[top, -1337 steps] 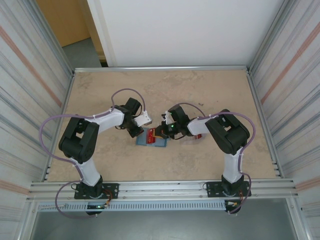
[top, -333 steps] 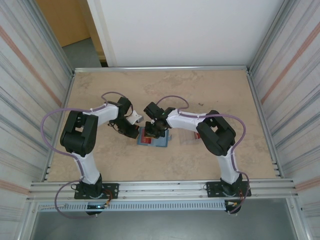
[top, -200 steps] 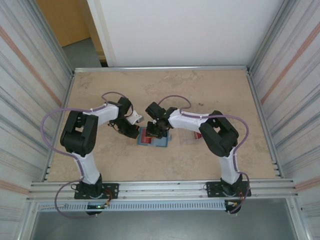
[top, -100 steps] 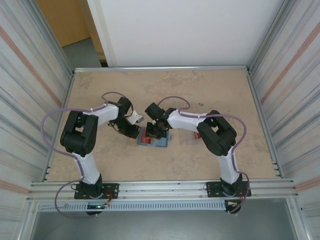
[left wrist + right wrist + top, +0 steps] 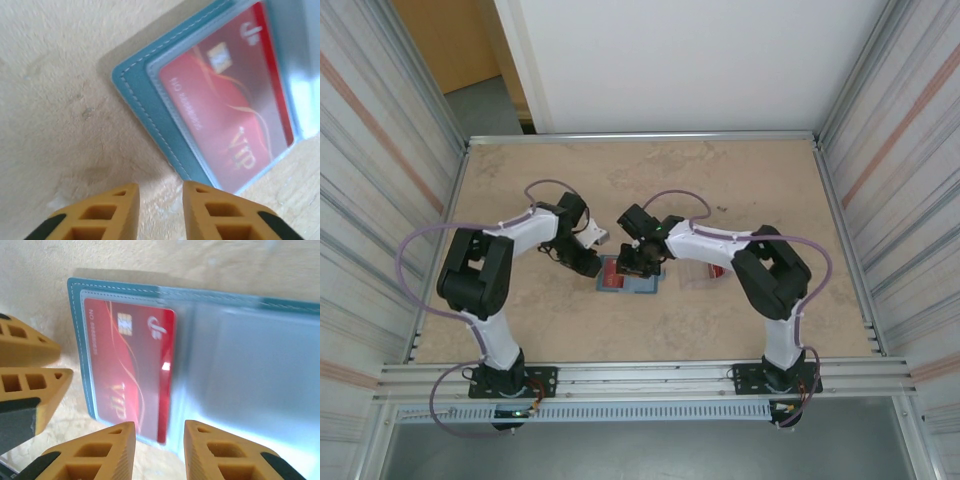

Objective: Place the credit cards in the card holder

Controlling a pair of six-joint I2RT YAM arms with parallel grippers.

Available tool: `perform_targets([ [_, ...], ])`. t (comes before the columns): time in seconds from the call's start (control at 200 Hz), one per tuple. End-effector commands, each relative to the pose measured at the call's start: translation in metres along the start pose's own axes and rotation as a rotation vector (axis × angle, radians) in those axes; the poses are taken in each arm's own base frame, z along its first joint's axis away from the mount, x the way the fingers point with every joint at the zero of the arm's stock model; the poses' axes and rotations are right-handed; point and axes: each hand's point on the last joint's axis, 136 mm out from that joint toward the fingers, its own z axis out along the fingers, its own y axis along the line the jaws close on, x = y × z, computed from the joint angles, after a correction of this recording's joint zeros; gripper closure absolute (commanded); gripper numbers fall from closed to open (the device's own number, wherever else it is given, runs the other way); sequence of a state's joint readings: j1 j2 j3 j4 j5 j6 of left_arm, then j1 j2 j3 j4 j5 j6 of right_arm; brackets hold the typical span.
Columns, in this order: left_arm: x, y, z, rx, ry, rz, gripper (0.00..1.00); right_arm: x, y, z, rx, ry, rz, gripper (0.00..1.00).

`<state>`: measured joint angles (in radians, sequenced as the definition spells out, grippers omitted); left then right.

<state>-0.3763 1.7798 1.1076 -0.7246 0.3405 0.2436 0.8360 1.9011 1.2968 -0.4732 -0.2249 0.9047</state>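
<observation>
- Both the left arm [image 5: 525, 232] and the right arm [image 5: 712, 240] fold inward, wrists tipped down over the card holder [image 5: 642, 285], which lies open between them.
- I see the left gripper [image 5: 160, 192] narrowly parted and empty, just off the holder's corner.
- The right gripper [image 5: 160, 430] is also narrowly parted, gripping nothing, at the holder's edge.
- The wrist views show one red card [image 5: 127, 370] seated under the clear sleeve [image 5: 240, 365]; from overhead it is a red patch.

Beige table [image 5: 720, 180], card holder [image 5: 145, 115] (teal), maybe cards [image 5: 716, 270]
</observation>
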Motion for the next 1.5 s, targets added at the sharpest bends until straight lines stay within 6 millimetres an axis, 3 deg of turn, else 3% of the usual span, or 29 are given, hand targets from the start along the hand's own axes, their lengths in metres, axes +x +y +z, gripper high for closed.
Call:
perform_targets([
  [0.0,-0.018,-0.006,-0.034,-0.122,-0.101,0.112,0.63,-0.004,-0.022,-0.03,0.044,-0.054,0.0,0.73],
  [0.155,-0.032,-0.051,-0.043,-0.086,-0.129,0.209,0.52,0.0,-0.049,-0.038,0.059,-0.061,0.045,0.85],
  [0.301,-0.037,-0.082,-0.028,-0.143,-0.112,0.355,0.47,0.005,-0.064,-0.048,0.069,-0.083,0.065,1.0],
  [0.491,-0.045,-0.108,-0.006,-0.057,-0.036,0.318,0.45,0.013,-0.08,-0.065,0.066,-0.118,0.099,1.0],
  [0.672,-0.048,-0.11,0.016,-0.033,0.018,0.286,0.45,0.023,-0.097,-0.072,0.057,-0.141,0.144,1.0],
  [1.082,-0.034,-0.092,0.052,-0.086,0.124,0.243,0.51,0.028,-0.093,-0.064,-0.024,-0.142,0.162,1.0],
  [1.498,-0.027,-0.084,0.055,-0.027,0.133,0.179,0.83,0.017,-0.073,-0.046,-0.112,-0.123,0.172,0.98],
])
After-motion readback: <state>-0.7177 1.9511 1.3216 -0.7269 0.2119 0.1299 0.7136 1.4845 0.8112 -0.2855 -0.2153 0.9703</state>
